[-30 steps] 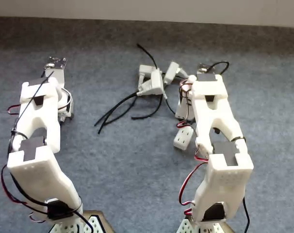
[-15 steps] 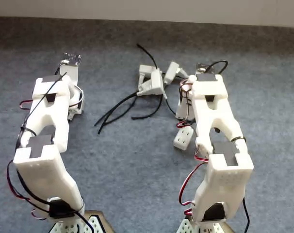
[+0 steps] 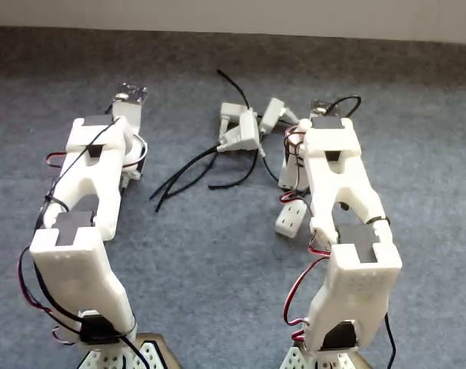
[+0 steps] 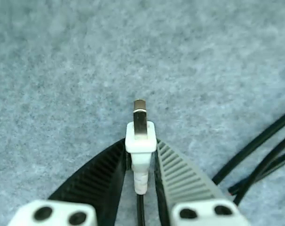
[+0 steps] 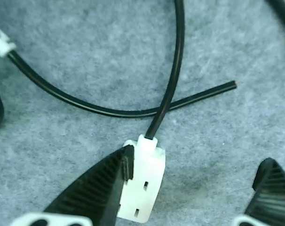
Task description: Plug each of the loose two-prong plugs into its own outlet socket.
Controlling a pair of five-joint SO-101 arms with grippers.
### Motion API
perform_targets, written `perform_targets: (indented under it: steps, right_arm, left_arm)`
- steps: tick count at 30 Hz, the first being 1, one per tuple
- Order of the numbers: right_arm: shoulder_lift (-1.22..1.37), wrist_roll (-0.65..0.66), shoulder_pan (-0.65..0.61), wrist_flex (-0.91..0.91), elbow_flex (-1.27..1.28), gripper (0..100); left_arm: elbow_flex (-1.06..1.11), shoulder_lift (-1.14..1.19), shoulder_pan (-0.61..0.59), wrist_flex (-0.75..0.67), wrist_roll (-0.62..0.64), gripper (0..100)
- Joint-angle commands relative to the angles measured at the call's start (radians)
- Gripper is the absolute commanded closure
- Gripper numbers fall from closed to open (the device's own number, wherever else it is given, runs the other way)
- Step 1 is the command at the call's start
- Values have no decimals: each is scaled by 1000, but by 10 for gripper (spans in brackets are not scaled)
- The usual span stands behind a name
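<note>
Since a second ago the left arm (image 3: pixel 91 177) has swung across the surface (image 3: pixel 218 261) toward the middle, and its tip now stands nearer the black cables (image 3: pixel 188 171). The right arm (image 3: pixel 337 177) has not shifted, nor have the loose pieces around it.

The left claw (image 4: pixel 142 148) is closed tight on a white two-prong plug (image 4: pixel 140 136). The plug is gripped by its body between both fingers, its metal prongs stick out past the fingertips, and its cord runs back between the fingers. The plug is down at the grey surface, with two or three black cables lying off to one side.

The right claw (image 5: pixel 197 162) is spread wide. One finger (image 5: pixel 105 179) is over the side of a white outlet socket (image 5: pixel 143 183) that lies flat on the surface with its slots facing up, while the other finger stands well apart from it, so nothing is gripped. A black cord (image 5: pixel 173 70) leaves the socket's end and crosses over a second black cable.

In the high view a white socket (image 3: pixel 291 217) lies just beside the right arm, and a white cluster (image 3: pixel 241 129) of plug and socket pieces sits farther back between the arms. How those pieces are joined cannot be made out.
</note>
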Motion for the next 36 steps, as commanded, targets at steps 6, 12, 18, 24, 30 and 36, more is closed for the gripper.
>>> perform_targets:
  steps: [6,12,18,24,30,36]
  right_arm:
    - [-44,12,28,-12,-5,609]
    - [-44,12,61,-13,-7,609]
    - [-44,8,85,-30,-8,609]
    - [-44,9,101,-42,-8,609]
    - [-45,9,102,-42,-8,609]
    - [-47,12,102,-42,-8,609]
  left_arm:
    - [-291,-67,35,77,9,993]
    - [-499,-245,137,296,9,994]
    - [-397,-464,288,371,38,995]
    - [-101,-708,371,178,209,995]
    - [389,-1000,429,-239,296,995]
    - [894,-1331,501,-744,342,995]
